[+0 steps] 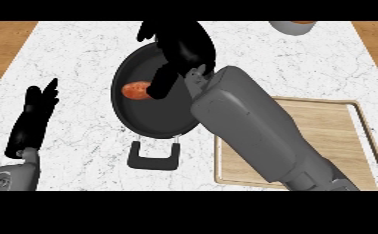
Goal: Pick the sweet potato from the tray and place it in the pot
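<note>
One sweet potato (pixel 135 90) lies in your pot (pixel 151 118), right hand (pixel 181 45) above it with fingers apart, left hand (pixel 33 118) resting open on the surface (pixel 81 53), wooden tray (pixel 332 128) bare.

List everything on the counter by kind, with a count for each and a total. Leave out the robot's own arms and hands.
Sweet potato: 1, lying inside the pot
Pot: 1, dark, with a handle toward the robot
Wooden tray: 1, partly hidden by the right forearm
Grey bowl-like vessel: 1, cut off at the top edge
Total: 4
</note>
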Robot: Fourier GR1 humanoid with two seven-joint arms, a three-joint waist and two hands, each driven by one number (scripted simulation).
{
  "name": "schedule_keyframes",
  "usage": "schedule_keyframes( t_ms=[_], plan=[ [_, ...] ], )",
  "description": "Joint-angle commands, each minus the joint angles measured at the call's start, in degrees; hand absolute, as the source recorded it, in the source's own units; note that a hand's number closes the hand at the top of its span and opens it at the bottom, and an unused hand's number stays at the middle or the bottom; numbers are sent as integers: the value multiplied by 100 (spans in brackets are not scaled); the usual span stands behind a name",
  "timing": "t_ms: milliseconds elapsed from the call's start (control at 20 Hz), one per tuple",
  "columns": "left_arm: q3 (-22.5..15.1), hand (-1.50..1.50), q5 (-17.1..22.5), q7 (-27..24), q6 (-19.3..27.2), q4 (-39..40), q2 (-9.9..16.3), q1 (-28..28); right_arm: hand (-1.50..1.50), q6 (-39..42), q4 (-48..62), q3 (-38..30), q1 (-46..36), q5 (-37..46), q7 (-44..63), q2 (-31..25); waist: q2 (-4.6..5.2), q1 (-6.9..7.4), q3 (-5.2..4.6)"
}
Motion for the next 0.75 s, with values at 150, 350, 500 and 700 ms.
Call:
schedule_keyframes(
  t_ms=[150, 350, 500, 700],
  plan=[
    [-155, 0, -171, -145, 177, 150, -244, -40, -150, -1527, 401, -120, 263, -932, -938, 70, 21, 36, 2],
    [8, 0, -72, -133, 40, 189, -56, -34, -150, -2626, 6, -212, 425, -1334, -951, 71, -5, 1, 4],
    [8, 0, -78, 223, 68, -213, -50, 37, -150, -2745, 114, -815, 480, -1179, -1366, 71, -25, -64, 9],
    [97, 0, -115, 169, 130, -108, -36, 39, -150, -2548, -72, -1489, 693, -1448, -1584, -266, -26, -121, 7]
  ],
)
